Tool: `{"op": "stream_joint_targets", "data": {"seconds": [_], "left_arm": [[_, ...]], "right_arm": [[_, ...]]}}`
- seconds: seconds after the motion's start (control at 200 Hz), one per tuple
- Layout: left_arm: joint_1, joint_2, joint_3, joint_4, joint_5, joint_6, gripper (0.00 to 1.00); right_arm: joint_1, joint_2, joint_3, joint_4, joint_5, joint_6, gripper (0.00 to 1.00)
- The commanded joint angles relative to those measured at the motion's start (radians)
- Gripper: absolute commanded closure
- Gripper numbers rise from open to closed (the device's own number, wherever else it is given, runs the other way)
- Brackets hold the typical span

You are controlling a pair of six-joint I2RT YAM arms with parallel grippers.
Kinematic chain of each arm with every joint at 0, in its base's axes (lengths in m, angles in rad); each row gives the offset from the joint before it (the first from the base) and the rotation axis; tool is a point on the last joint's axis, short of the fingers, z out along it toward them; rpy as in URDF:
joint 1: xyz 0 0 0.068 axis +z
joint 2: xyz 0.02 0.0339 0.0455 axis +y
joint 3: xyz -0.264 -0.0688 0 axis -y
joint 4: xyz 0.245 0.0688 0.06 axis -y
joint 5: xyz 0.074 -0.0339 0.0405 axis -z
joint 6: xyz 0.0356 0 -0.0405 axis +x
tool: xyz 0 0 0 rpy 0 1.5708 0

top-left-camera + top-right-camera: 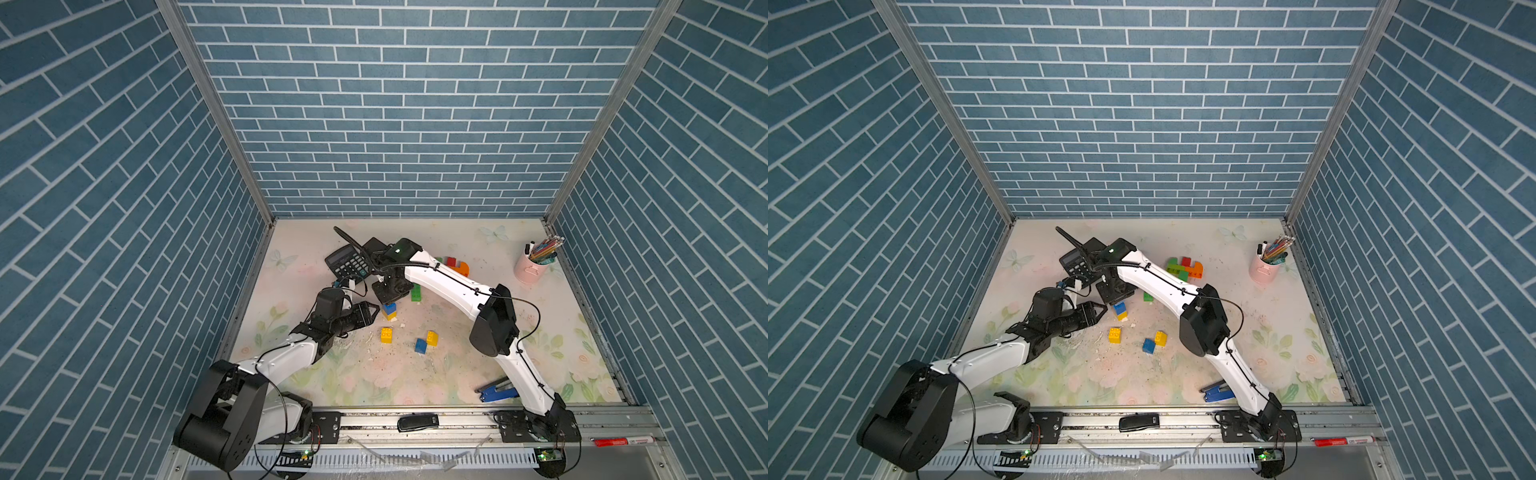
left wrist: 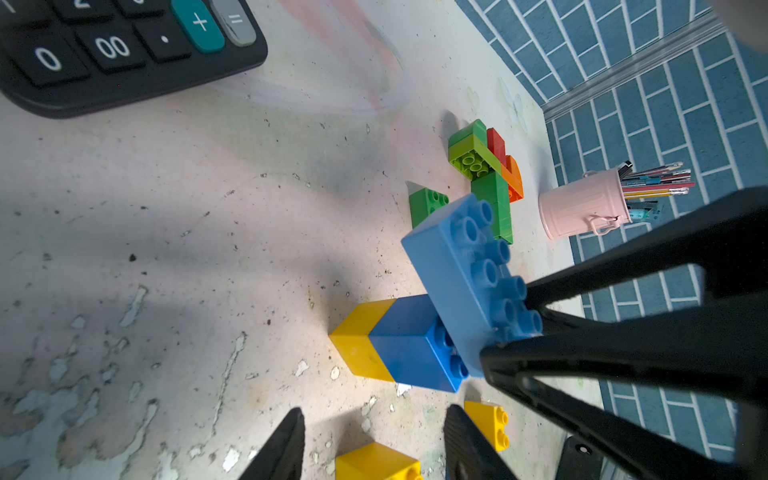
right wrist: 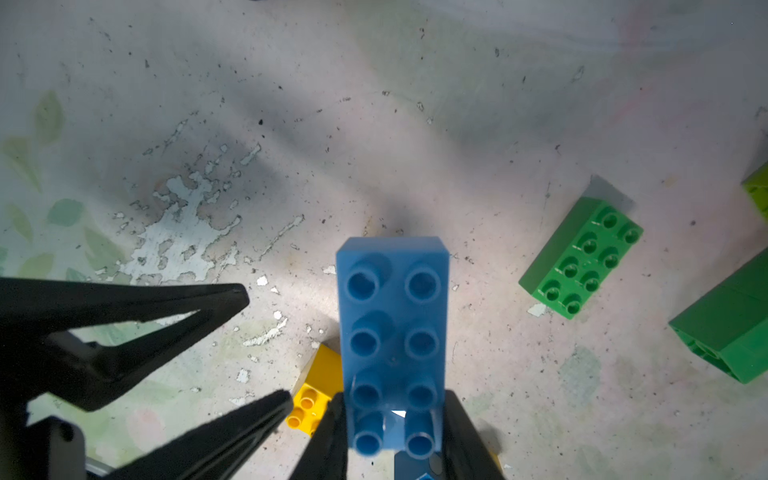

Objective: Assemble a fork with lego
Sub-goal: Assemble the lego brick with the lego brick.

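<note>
My right hand (image 3: 392, 419) pinches one end of a light-blue oblong brick (image 3: 392, 316). It holds the brick studs up, above the worktop (image 1: 457, 374) just in front of the calculator (image 1: 348, 262). The brick hangs over a blue-on-yellow stack (image 2: 399, 345); I cannot tell whether they touch. My left hand (image 2: 374, 415) is spread with nothing between its fingers, beside that stack. A green, red and orange cluster (image 1: 1185, 268) lies to the calculator's right. A loose yellow brick (image 1: 386, 334) sits farther in front of the calculator.
</note>
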Motion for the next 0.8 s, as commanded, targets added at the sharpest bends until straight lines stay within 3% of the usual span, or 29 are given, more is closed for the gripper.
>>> {"op": "stream_joint_targets", "data": {"seconds": [0.0, 0.545, 0.795], "left_arm": [[0.005, 0.013, -0.014, 0.021, 0.013, -0.002, 0.45], [0.005, 0.040, -0.009, 0.031, 0.027, -0.003, 0.45], [0.005, 0.042, -0.009, 0.026, 0.027, -0.002, 0.46]], "right_arm": [[-0.001, 0.027, 0.028, -0.048, 0.007, 0.041, 1.00], [-0.002, 0.058, 0.028, -0.093, -0.074, 0.095, 1.00], [0.003, 0.079, 0.067, -0.161, 0.044, 0.084, 1.00]]}}
